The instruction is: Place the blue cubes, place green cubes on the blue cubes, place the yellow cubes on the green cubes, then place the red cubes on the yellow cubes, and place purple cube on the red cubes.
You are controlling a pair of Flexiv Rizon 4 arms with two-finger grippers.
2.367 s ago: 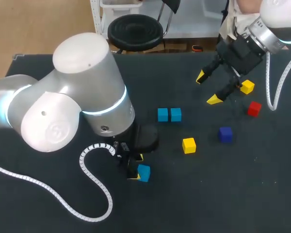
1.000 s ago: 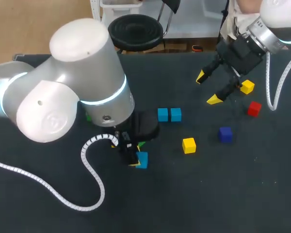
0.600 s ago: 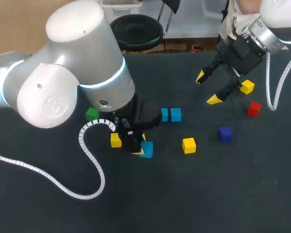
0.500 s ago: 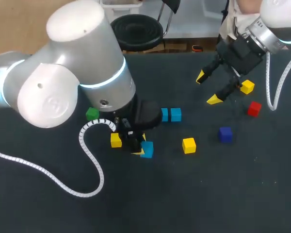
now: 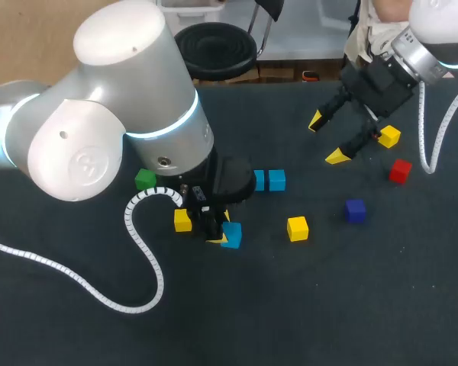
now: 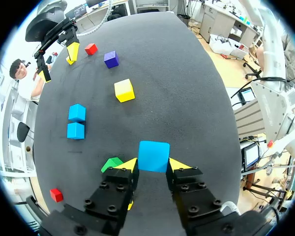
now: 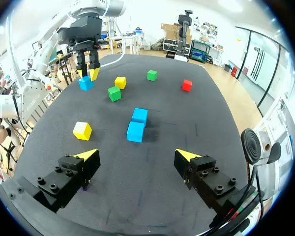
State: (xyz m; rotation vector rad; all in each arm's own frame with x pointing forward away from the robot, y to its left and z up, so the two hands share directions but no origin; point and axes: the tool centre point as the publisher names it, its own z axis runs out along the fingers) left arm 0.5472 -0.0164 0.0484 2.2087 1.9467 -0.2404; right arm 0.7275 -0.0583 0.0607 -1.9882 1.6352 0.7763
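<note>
The light blue cube (image 6: 154,156) is clamped between the yellow fingertips (image 6: 129,164) of the left gripper (image 6: 153,164), one finger on each side. It sits low over the black table (image 5: 290,305); it is clear of the surface. In the head view this cube (image 5: 230,235) is roughly between a yellow cube (image 5: 182,220) and a second yellow cube (image 5: 297,228). It is a little nearer the front edge than the pair of light blue cubes (image 5: 268,181), which lie side by side, with a small gap between them. In the left wrist view a green cube (image 6: 111,163) lies just beside one finger. A purple cube (image 5: 355,210) sits further to the right, a red cube (image 5: 400,170) lies beyond it, and a third yellow cube (image 5: 389,136) is close to the right arm. The right gripper (image 5: 327,139) hangs above the table near the far right, its fingers spread wide with nothing between them. From its own wrist view the pair of light blue cubes (image 7: 137,124) lies ahead of it.
</note>
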